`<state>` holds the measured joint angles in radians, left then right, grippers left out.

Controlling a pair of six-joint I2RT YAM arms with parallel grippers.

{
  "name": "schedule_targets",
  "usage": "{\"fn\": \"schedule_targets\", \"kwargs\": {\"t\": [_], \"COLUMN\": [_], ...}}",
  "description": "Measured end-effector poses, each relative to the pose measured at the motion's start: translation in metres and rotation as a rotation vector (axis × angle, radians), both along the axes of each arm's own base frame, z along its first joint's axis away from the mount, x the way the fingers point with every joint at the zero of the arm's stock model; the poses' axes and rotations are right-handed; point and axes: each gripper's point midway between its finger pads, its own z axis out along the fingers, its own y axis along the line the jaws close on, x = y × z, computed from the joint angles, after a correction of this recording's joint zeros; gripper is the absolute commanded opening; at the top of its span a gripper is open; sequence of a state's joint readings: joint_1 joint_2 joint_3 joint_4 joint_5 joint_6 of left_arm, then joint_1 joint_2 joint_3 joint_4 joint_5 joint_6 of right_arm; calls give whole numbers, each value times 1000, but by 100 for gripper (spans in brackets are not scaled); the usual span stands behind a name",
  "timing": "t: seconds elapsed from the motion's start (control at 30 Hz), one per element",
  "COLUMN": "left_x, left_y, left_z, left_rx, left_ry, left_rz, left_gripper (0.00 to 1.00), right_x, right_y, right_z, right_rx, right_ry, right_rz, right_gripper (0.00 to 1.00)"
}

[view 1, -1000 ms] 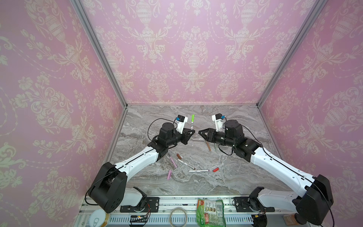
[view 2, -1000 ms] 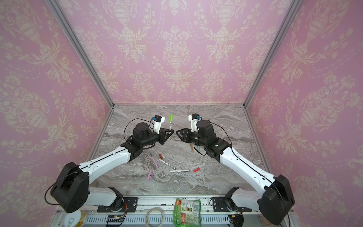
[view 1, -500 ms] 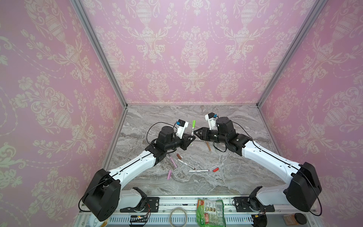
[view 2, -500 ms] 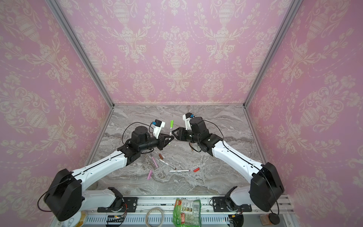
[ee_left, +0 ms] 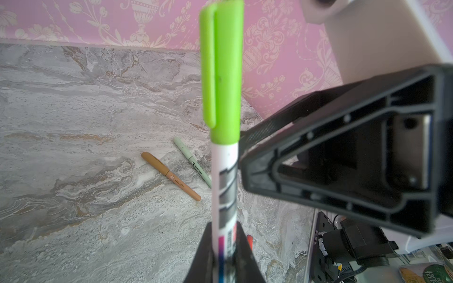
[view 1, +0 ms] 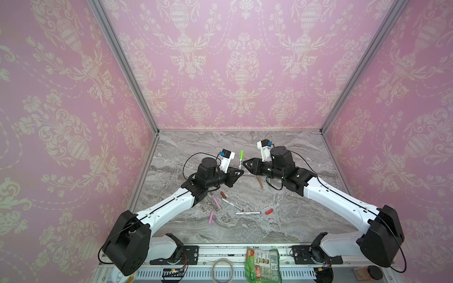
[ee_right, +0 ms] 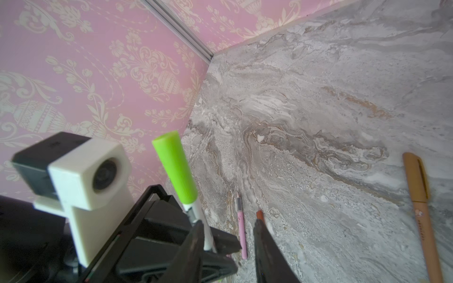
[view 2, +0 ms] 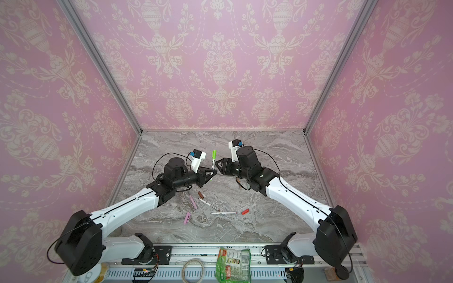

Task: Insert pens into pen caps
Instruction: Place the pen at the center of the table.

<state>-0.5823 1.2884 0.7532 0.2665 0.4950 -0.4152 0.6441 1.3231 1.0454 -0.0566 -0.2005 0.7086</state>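
My left gripper point(view 1: 241, 172) point(ee_left: 224, 235) is shut on the lower barrel of a white pen point(ee_left: 224, 183), which stands upright. A bright green pen cap point(view 1: 241, 154) point(view 2: 214, 154) point(ee_left: 221, 73) point(ee_right: 176, 166) sits on the pen's top end. My right gripper point(view 1: 243, 164) point(ee_right: 229, 223) meets the left one tip to tip. It is open, and the white barrel stands just inside one of its fingers. On the table lie a pink pen point(view 1: 216, 202), two white pens point(view 1: 231, 204) point(view 1: 247, 213), a brown cap point(view 1: 223, 194), a red cap point(view 1: 269, 211) and a pink cap point(view 1: 211, 217).
A tan pen point(ee_left: 170, 176) point(ee_right: 420, 208) and a pale green pen point(ee_left: 192, 161) lie capped under the right arm. Pink walls close in the marble table point(view 1: 282, 220) on three sides. A green packet point(view 1: 262, 268) and a tape roll point(view 1: 222, 269) rest on the front rail.
My right gripper has swung left until its tips reach the left gripper and the pen, and its jaws have narrowed a little. The left gripper has kept hold of the pen.
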Motion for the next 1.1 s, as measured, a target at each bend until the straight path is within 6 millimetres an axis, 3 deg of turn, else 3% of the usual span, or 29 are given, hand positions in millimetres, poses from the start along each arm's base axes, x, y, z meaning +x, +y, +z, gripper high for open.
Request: {"fn": "schedule_targets", "kwargs": {"t": [0.17,0.37,0.53,0.77,0.9,1.0,1.1], "left_x": [-1,1,-1,-1,0,-2,-8], "left_y": [-2,-3,-4,-4,-3,0,7], "left_z": [-4,-12,-13,-14,-13,-20,-29], "left_rx": [1,8,9,7,1,5,28], "left_ry": [16,39,46,55,55,58,53], "left_rz": [-2,1,-4,2,12,21,32], "left_gripper": [0,0,0,0,40,64,79], "right_x": [-3,-3,-3,-3,-1,3,13], "right_y": [-2,17,29,32,30,27,19], "right_z": [17,-7,-35,-34,-31,-22,-12], "right_rx": [28,9,-27,-35,-47,-66,-82], "right_ry": [-47,2,59,48,50,52,57], "right_rz": [-4,50,80,92,79,54,20], "right_gripper": [41,38,24,2,0,0,0]}}
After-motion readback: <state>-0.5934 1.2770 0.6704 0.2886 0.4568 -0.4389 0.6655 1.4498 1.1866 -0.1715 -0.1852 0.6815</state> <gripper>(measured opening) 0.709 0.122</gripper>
